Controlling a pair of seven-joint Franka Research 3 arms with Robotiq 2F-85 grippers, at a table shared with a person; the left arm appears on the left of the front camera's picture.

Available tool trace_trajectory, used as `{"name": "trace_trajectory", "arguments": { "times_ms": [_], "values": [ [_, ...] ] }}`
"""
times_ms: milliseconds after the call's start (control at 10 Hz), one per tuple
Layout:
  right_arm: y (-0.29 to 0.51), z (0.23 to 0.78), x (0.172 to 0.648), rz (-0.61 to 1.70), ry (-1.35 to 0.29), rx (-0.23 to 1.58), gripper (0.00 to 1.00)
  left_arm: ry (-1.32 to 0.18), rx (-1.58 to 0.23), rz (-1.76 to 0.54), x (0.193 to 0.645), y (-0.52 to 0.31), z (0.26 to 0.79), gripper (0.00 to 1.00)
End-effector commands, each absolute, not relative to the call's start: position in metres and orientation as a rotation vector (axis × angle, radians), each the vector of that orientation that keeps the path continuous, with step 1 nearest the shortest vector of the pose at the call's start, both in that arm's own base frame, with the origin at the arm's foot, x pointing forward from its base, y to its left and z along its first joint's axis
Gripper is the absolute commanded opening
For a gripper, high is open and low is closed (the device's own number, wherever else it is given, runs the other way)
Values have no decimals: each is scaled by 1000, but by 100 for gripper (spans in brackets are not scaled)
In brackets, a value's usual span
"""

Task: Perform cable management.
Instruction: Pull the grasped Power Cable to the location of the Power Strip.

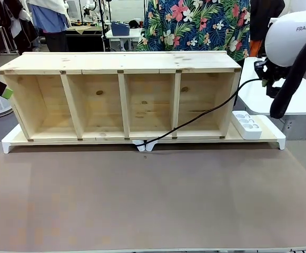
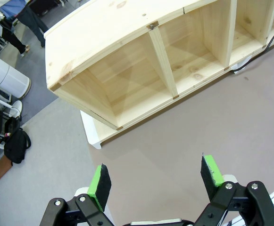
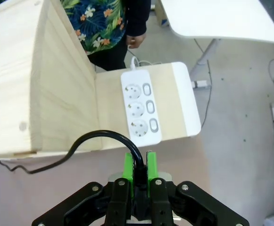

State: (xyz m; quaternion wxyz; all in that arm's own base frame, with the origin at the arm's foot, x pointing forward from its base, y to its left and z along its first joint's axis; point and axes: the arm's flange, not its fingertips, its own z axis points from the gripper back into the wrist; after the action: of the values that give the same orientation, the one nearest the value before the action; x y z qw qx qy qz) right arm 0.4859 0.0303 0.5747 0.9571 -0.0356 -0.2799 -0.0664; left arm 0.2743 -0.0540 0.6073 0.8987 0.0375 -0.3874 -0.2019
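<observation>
The black cable [image 1: 205, 113] runs from my right gripper [image 1: 266, 74], held up beside the wooden shelf's [image 1: 121, 63] right end, down across the rightmost compartment to the white feet [image 1: 145, 145] at the middle of the shelf's front base. In the right wrist view, my right gripper [image 3: 139, 172] is shut on the cable [image 3: 99, 134], which loops up and off to the left. Below it lies the white power strip [image 3: 140, 108]. My left gripper [image 2: 155, 176] hangs open and empty above the table, left of the shelf [image 2: 127, 28]. One of its green pads [image 1: 7, 94] shows at the front view's left edge.
The shelf stands on a pale wooden base board [image 1: 271, 134] with the power strip [image 1: 246, 124] at its right end. A person in a floral shirt [image 1: 195, 23] stands behind the shelf. A white side table [image 1: 300, 97] is at the right. The brown tabletop [image 1: 153, 200] stretches in front.
</observation>
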Motion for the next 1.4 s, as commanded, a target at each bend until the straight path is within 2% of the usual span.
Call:
{"name": "trace_trajectory", "arguments": {
  "times_ms": [0,1300],
  "values": [
    [33,582,500,-165,-573,-102,14,-813,78,-418,276,-55,608,100],
    [36,591,549,-146,-564,-126,14,-813,78,-418,276,-55,608,100]
  ]
}}
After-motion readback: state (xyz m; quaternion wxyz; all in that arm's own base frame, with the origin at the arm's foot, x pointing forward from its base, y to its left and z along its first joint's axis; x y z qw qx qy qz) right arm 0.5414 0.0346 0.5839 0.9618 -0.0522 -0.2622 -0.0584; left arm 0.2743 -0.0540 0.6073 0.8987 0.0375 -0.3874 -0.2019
